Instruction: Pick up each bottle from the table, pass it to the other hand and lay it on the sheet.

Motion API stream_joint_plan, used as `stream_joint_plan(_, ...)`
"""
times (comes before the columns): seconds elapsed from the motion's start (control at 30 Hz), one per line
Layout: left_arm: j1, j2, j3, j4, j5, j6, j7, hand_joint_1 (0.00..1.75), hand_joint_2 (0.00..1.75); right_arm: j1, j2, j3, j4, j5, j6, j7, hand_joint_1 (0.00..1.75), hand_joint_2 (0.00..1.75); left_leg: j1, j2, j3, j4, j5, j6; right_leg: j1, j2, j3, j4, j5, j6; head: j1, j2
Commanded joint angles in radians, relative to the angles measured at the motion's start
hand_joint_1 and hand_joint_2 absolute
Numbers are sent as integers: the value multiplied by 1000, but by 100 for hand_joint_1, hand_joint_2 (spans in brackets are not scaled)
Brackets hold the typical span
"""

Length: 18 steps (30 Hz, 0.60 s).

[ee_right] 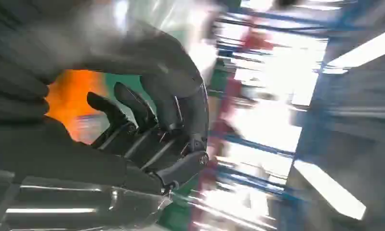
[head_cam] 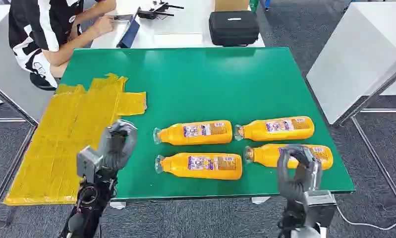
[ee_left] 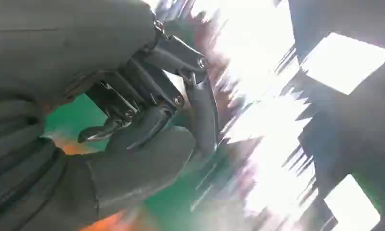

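Four orange bottles lie on their sides on the green table (head_cam: 225,79), caps pointing toward nine o'clock, in two rows of two. In the far row, the far-left bottle (head_cam: 195,132) lies just beside the far-right bottle (head_cam: 276,128), cap of the one near the base of the other. In the near row, the near-left bottle (head_cam: 199,165) sits at six o'clock from the far-left one, and the near-right bottle (head_cam: 285,154) lies at three o'clock from it, partly covered by the right hand (head_cam: 297,171).

The right hand is held up in front of the near-right bottle with its dark fingers (head_cam: 291,153) curled in; whether they touch the bottle cannot be told from the head view. In the right wrist view the right hand (ee_right: 147,130) shows fingers bent inward with nothing between them, an orange blur behind.

The left hand (head_cam: 117,143) hovers over the table's near edge at nine o'clock from the near-left bottle, between it and the yellow sheet (head_cam: 72,134), its fingers curled in on nothing. The left wrist view shows the same hand (ee_left: 147,110) with fingers folded toward the thumb, empty.

The yellow sheet covers the table's nine o'clock side. At twelve o'clock, a person (head_cam: 52,29) in a black-and-white shirt sits at a white table (head_cam: 186,29) bearing a black case (head_cam: 234,27).
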Motion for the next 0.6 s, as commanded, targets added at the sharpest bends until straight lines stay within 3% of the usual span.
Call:
stream_joint_plan(0.03,-15,2,-212,-84,42,149,-1,175,175,-251,-69,398,242,-63,-217,13,175,175,0,2,7,-1,0,-2,0,1,5,-2,-1,0,-1,0)
stream_joint_plan(0.07,-23,6,-211,-78,58,127,-7,175,175,-241,-79,388,224,-47,-236,14,175,175,1,-2,10,-1,-1,-3,0,-2,9,-1,-4,-1,1,0)
stream_joint_plan(0.1,-29,4,-210,-73,60,122,-7,159,175,-236,-85,381,208,-44,-240,16,147,175,2,-5,13,0,-2,-3,2,-5,13,-2,-7,0,0,0)
stream_joint_plan(0.13,-31,-1,-208,-68,60,122,-7,3,175,-229,-88,376,194,-42,-246,17,12,175,2,-8,9,0,-1,-2,1,-8,6,-1,-6,2,0,0)
stream_joint_plan(0.17,-33,-2,-209,-66,60,121,-7,0,175,-227,-88,373,189,-38,-251,16,0,175,2,-8,12,0,-3,-2,0,-7,14,-1,-7,2,-1,0)
stream_joint_plan(0.2,-43,-7,-213,-61,60,121,-7,0,175,-232,-91,369,170,-34,-257,16,0,175,1,-8,6,0,1,-2,1,-8,8,-1,-4,2,0,0)
stream_joint_plan(0.47,-33,-6,-207,-75,65,122,2,0,175,-261,-97,387,195,31,-306,50,0,175,2,-8,9,0,-1,-3,1,-8,11,-1,-6,2,0,0)
stream_joint_plan(0.6,-16,-4,-197,-79,63,123,-1,0,175,-298,-109,389,262,296,-397,206,0,175,2,-7,9,0,-1,-3,1,-7,11,-1,-5,2,0,0)
